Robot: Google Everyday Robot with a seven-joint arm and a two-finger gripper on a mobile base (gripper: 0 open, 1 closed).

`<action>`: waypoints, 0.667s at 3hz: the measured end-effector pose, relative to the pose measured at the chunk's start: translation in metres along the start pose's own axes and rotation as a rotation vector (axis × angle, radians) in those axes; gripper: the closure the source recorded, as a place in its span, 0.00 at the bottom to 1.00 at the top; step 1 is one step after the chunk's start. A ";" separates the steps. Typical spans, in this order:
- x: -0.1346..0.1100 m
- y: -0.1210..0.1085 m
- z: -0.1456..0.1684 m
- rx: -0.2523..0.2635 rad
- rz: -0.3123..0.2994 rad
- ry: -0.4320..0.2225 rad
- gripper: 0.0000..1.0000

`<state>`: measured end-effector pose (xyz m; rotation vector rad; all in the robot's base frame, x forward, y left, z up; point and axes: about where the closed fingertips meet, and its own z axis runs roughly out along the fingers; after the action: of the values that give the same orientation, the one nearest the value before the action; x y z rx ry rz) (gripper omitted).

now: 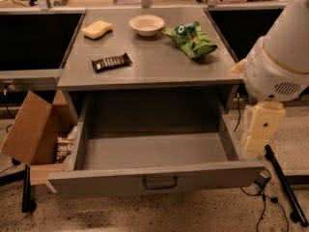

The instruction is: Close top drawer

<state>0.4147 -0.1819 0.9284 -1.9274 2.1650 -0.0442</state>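
Grey metal top drawer (154, 153) sits pulled right out beneath the surface (159, 64), boxy and flat-fronted, with a dark loop handle at centre. The cream, blocky pincer (258, 129) hangs just beside the drawer's right wall; open or closed, I cannot tell. A round white bowl (146, 24) and a crinkled green bag (190, 40) sit up top.

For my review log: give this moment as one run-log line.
top drawer: open wide, empty | gripper: beside drawer's right side | closing: not yet done
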 end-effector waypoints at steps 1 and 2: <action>-0.014 0.040 0.040 -0.061 -0.081 0.017 0.16; -0.005 0.089 0.099 -0.127 -0.129 0.038 0.47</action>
<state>0.3481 -0.1520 0.8174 -2.1516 2.1104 0.0356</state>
